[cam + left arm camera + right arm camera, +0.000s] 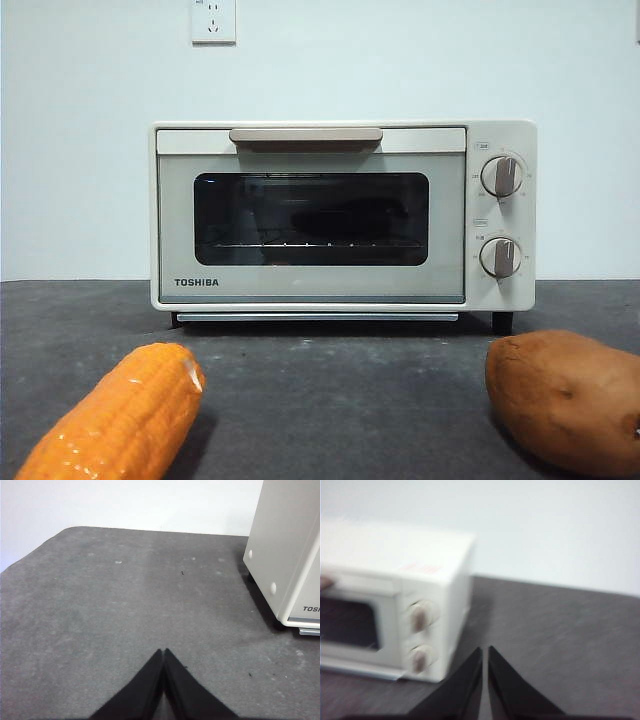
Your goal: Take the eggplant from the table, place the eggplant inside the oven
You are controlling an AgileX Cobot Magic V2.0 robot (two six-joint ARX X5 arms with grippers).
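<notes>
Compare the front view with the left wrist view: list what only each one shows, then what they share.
Only the front view shows the oven's shut door with its bar handle, dark window and two knobs, a dark long shape on the rack behind the glass that may be the eggplant, plus the corn cob and the sweet potato up close. Only the left wrist view shows the left gripper, fingers closed together and empty, and the oven's plain side wall. Both share the oven standing on the table.

Eggplant [345,217] inside oven [310,285]; corn [115,415], potato [565,398] before it.
</notes>
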